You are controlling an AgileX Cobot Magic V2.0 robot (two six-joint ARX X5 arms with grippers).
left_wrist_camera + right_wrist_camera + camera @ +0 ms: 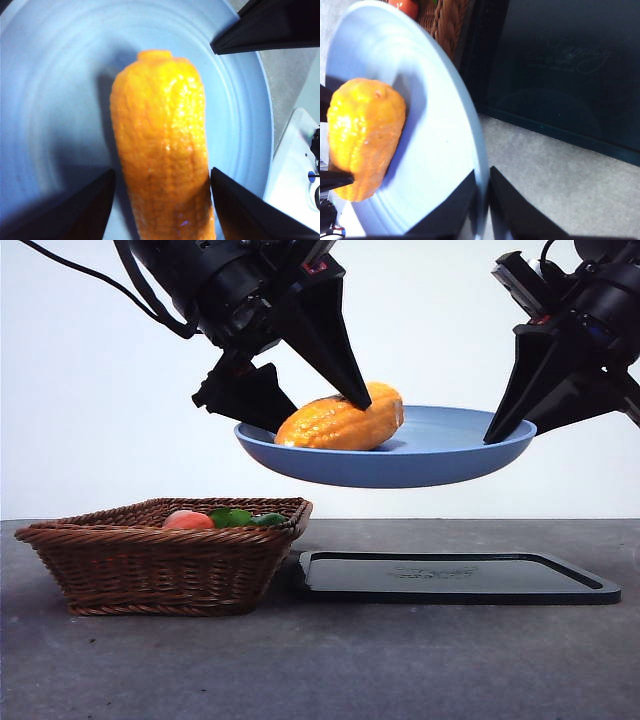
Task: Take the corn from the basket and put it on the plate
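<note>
the right pincer point(500, 432) reaches down from the side, clamped on the rim of the blue plate point(450, 455) held high over the surface point(320, 670) — the corn point(340, 423) lies on it, the left pincer point(161, 176) angled down astride it, jaws apart.

Dark grey table point(400, 670): wicker basket point(160, 565) at left, black tray point(455, 577) just beside it.

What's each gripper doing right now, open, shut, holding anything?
Left gripper: open, jaws either side of the corn lying on the plate.
Right gripper: shut on the plate's rim, holding it above the table.
</note>
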